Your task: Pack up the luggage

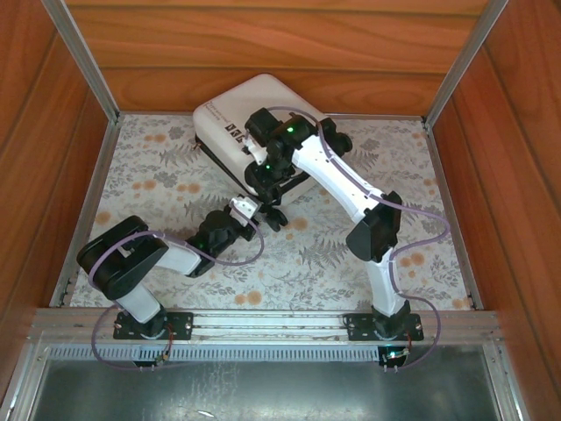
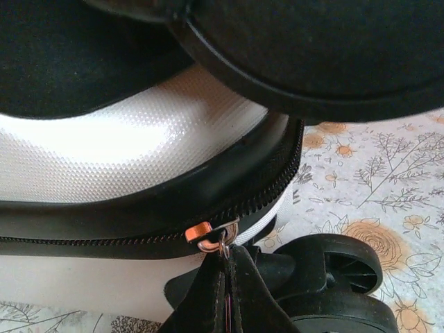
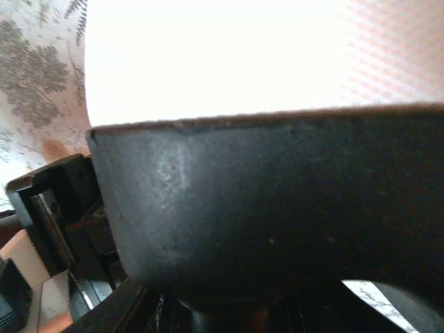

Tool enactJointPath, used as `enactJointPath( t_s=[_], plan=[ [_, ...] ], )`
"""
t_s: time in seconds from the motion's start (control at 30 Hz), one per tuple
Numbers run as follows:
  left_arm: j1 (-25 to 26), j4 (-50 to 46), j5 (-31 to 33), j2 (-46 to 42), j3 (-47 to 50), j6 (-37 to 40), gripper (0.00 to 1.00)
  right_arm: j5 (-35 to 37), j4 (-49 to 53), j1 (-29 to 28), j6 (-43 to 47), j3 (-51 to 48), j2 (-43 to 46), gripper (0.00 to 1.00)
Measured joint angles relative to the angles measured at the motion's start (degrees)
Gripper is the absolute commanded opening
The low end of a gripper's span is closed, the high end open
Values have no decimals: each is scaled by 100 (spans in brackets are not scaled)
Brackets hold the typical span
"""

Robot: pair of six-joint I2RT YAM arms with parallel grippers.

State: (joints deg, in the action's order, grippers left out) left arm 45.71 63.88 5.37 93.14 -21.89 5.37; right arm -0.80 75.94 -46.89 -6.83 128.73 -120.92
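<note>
Floral worktop (image 1: 394, 175), one luggage (image 1: 230, 110), two arms (image 1: 140, 263) (image 1: 351, 189). One zip pull (image 2: 220, 239) sits pinched in the left pincer (image 2: 225, 267); right pincer (image 1: 261, 180), can't tell.

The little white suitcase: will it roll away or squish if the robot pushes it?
Probably no squishing: the suitcase has a hard-looking dimpled shell. It seems to lie flat, so its wheel likely won't roll it. It may slide on the table cover instead. It looks small, so it's probably light.
</note>
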Motion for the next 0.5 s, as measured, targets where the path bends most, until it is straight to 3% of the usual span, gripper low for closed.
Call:
enactJointPath(
  t_s=[0.23, 0.5],
  plan=[
    [166, -55, 76, -68, 35, -11, 0, 704, 243, -227, 476, 79, -24, 0],
    [538, -214, 334, -208, 17, -46, 0, 931, 1047, -350, 1196, 824, -356, 0]
  ],
)
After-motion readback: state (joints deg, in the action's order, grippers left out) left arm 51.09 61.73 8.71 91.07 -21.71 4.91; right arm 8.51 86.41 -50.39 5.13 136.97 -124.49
